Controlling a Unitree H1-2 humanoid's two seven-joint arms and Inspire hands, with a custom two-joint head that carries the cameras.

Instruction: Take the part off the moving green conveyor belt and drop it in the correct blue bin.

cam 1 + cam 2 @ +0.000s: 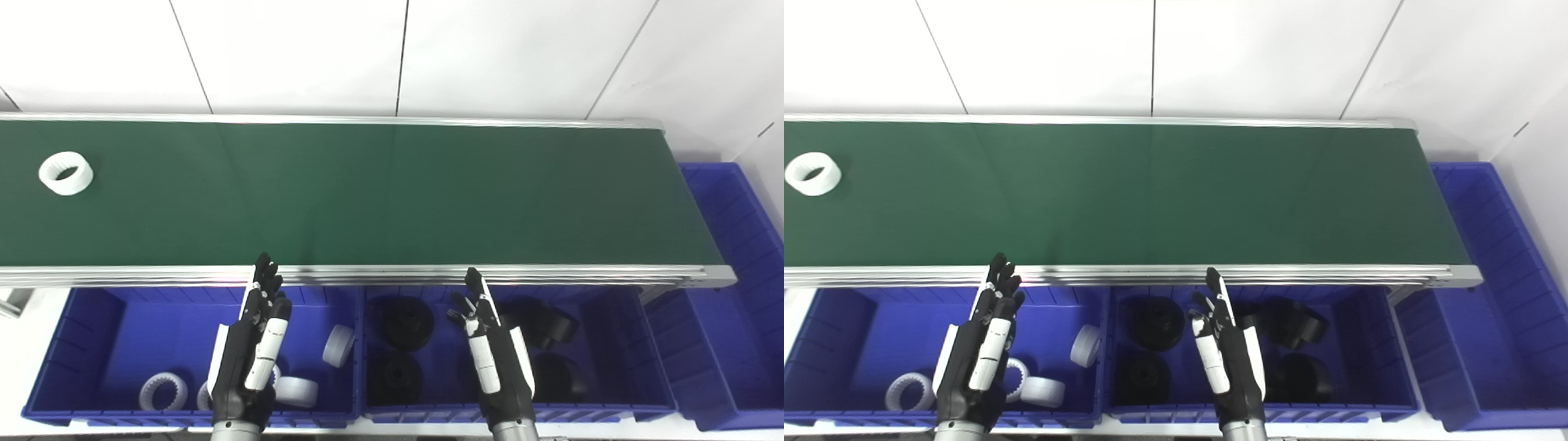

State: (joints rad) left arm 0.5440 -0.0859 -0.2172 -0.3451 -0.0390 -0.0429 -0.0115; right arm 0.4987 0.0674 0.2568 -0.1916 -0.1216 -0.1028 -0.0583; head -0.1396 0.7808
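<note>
A white toothed ring part (65,173) lies on the green conveyor belt (367,190) at its far left; it also shows in the right eye view (812,174). My left hand (251,349) is open and empty, fingers pointing up, over the left blue bin (92,324) that holds white rings (163,392). My right hand (490,349) is open and empty over the middle blue bin (618,324) that holds black parts (407,321). Both hands sit just below the belt's near rail, far from the part.
A third blue bin (735,294) stands at the belt's right end. The belt's metal near rail (367,272) runs between the hands and the belt. White tiled wall behind.
</note>
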